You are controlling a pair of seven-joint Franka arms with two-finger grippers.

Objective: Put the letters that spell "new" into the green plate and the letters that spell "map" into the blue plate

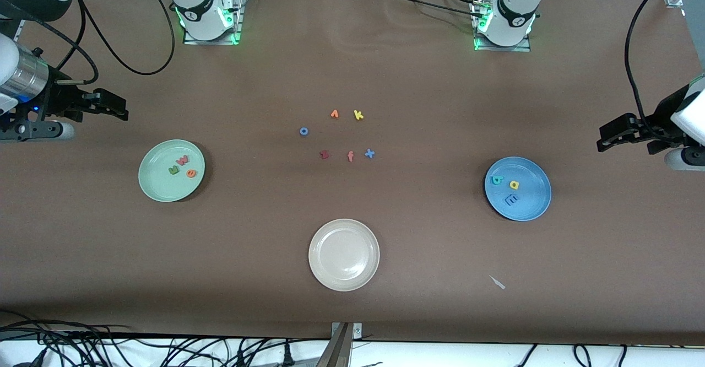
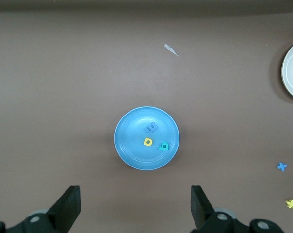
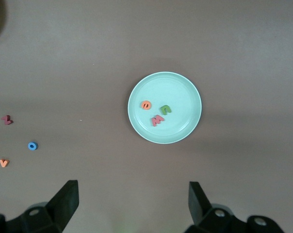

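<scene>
The brown table [image 1: 352, 69] carries three plates and a scatter of small foam letters. The green plate [image 1: 157, 182] sits toward the right arm's end, the blue plate [image 1: 531, 201] toward the left arm's end, and a cream plate [image 1: 343, 254] lies between them, nearer the front camera.

The right gripper [image 1: 113, 108] hangs over bare table at its own end, just beside the green plate, fingers spread wide and holding nothing. The left gripper [image 1: 614, 135] hangs over bare table at its end, near the blue plate, also spread wide and holding nothing.

In the green plate lie the green n [image 1: 174, 170], the pink w [image 1: 183, 160] and the orange e [image 1: 191, 173], close together. In the blue plate lie the teal p [image 1: 497, 180], the yellow a [image 1: 514, 184] and the blue m [image 1: 511, 199], the m nearest the front camera.

On the table between the plates, farther from the front camera than the cream plate, rest six loose letters: an orange v [image 1: 334, 114], a yellow k [image 1: 358, 115], a blue o [image 1: 303, 131], a dark red letter [image 1: 324, 155], a salmon f [image 1: 350, 156] and a blue x [image 1: 370, 154]. A small pale scrap [image 1: 497, 282] lies on the table, nearer the front camera than the blue plate.
</scene>
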